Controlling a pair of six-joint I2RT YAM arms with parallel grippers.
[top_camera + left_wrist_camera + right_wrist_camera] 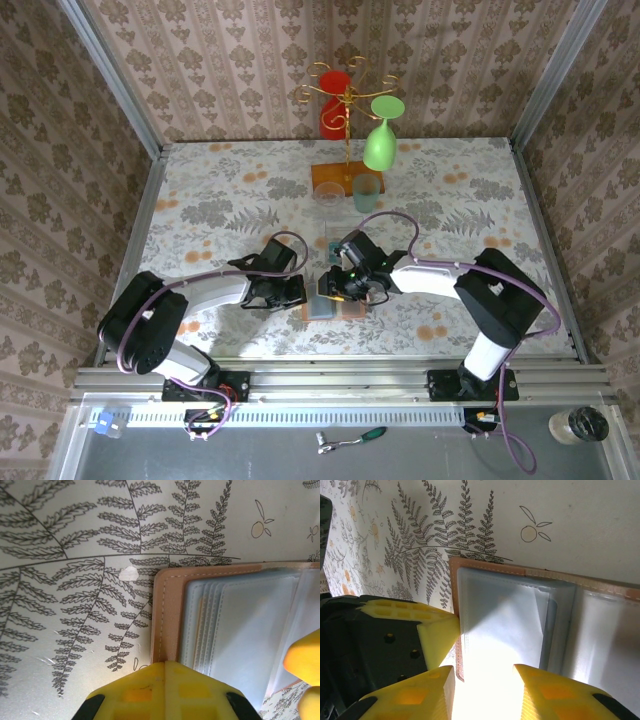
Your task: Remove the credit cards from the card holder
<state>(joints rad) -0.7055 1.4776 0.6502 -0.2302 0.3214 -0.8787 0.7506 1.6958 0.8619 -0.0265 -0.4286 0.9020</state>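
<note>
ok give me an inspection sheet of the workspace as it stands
surface: table under a fern-and-flower printed cloth, flat
job's things: brown leather card holder lies open, grey-blue pockets up; credit cards not clear inside the pockets
clutter: gold wire rack on an orange-brown base, hanging a red glass and a green glass; pale cup beside it
grippers: left gripper fingers shut at the holder's edge; right gripper fingers apart over a pocket
cables: purple cable looped by each arm
surroundings: patterned walls; green-handled tool on the front ledge
</note>
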